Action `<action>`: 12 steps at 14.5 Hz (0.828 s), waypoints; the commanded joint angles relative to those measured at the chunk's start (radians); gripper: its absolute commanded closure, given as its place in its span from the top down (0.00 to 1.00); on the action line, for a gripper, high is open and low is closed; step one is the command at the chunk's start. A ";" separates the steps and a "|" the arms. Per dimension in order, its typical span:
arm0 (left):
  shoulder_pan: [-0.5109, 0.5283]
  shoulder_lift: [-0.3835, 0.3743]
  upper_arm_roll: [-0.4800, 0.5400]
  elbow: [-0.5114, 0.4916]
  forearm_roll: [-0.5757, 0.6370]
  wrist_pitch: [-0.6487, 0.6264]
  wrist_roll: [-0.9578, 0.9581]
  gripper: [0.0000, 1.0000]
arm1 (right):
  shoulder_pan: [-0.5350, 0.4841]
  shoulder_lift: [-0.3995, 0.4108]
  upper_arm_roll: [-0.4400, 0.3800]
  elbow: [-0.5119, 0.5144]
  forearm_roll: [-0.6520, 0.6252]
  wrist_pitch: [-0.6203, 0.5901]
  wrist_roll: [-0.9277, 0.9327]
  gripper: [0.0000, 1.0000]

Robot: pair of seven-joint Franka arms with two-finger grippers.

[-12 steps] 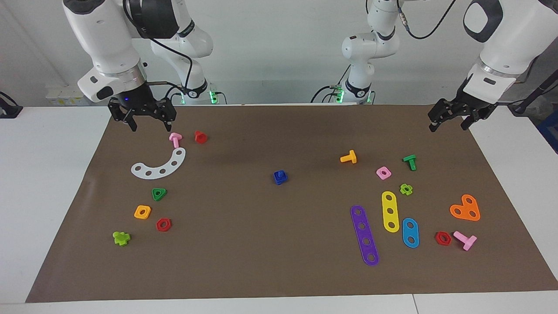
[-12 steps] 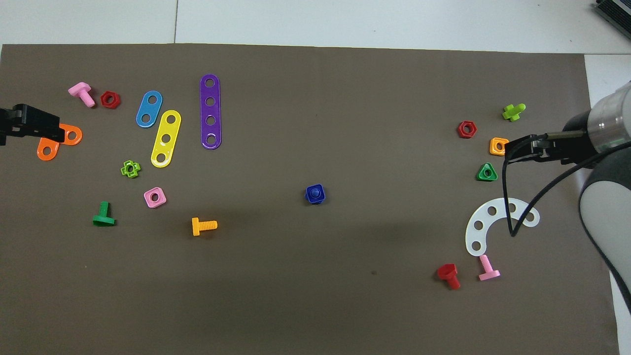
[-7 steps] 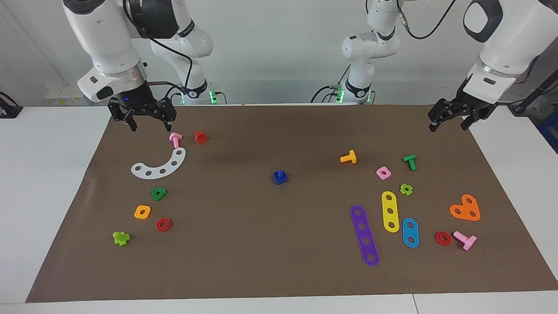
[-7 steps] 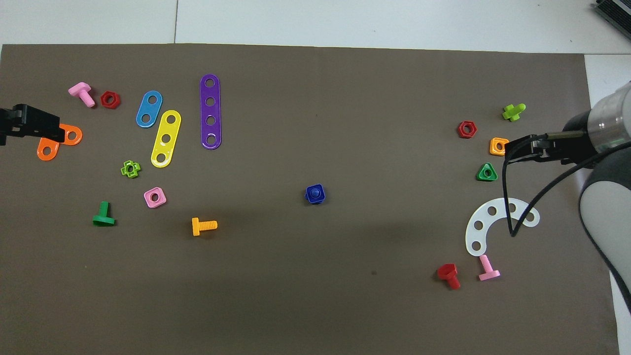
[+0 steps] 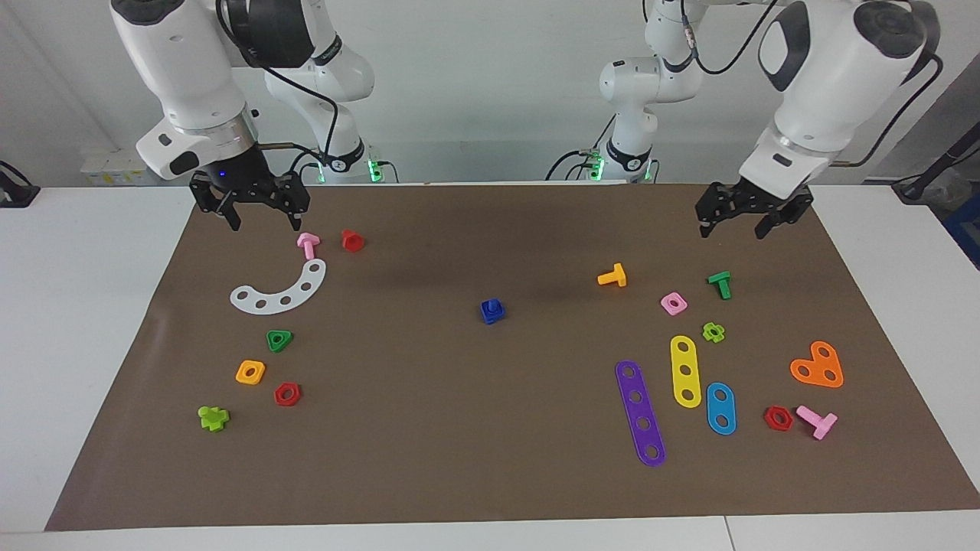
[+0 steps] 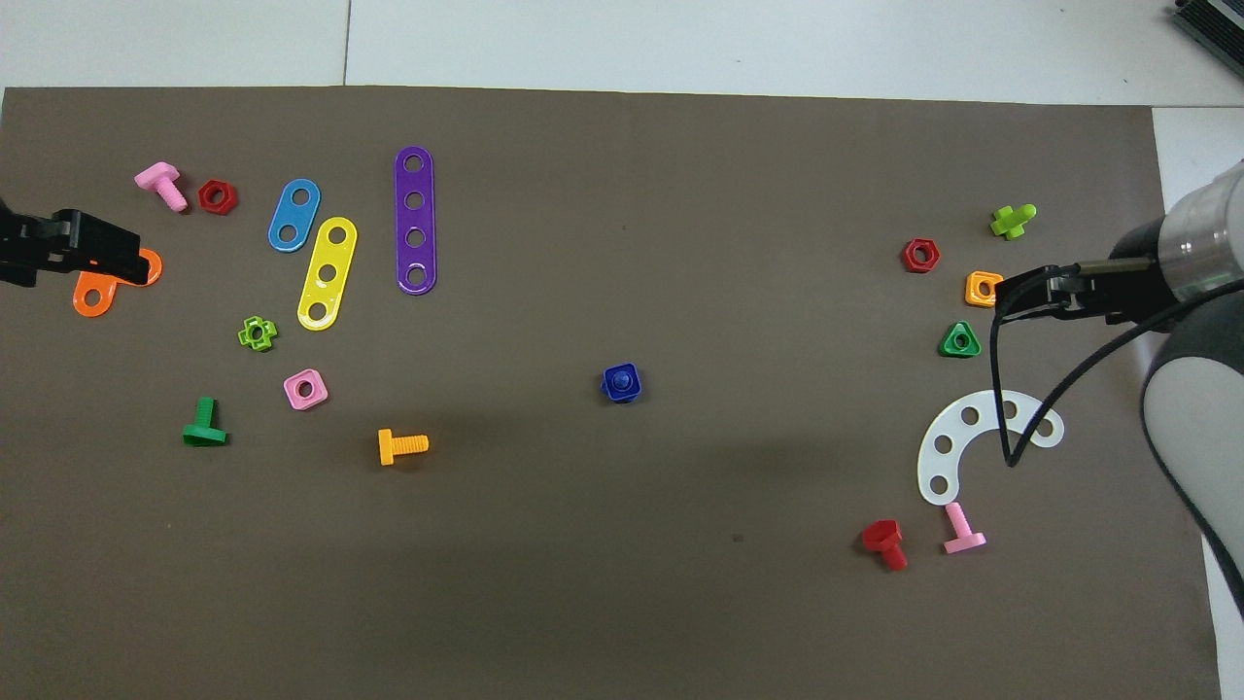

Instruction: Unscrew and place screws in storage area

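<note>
Only the left gripper [image 5: 742, 223] has moved since the earlier frame: it's swung in from the mat's [image 5: 459, 459] edge and now hangs above the parts on its side of the mat, fingers spread and holding nothing. My guess is it's heading for the blue bolt [image 5: 492, 310], which sits mid-mat, well apart from everything and apparently seated in a blue square nut, so no unscrewing has started. The right gripper [image 5: 262, 216] hasn't budged, waiting over the mat near the green triangle nut, also spread and empty. The storage area [image 5: 264, 356] is the bare patch amid the white curved strip [image 5: 277, 291], green triangle nut [image 5: 279, 340], orange square nut [image 5: 250, 372] and red hexagon nut [image 5: 287, 394], well away from the blue bolt toward the right arm's end of the desk. Nothing much blocks the way; the orange bolt [image 5: 612, 276] lies roughly between the left gripper and the blue bolt.
</note>
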 commanded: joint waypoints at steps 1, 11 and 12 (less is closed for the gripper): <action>-0.133 0.022 0.009 -0.091 -0.022 0.146 -0.224 0.96 | -0.009 -0.014 0.005 -0.018 0.019 0.015 0.015 1.00; -0.395 0.166 0.012 -0.205 -0.062 0.536 -0.644 0.94 | -0.010 -0.014 0.005 -0.018 0.019 0.015 0.015 1.00; -0.412 0.194 0.014 -0.203 -0.056 0.557 -0.665 0.92 | -0.010 -0.014 0.005 -0.018 0.019 0.015 0.015 1.00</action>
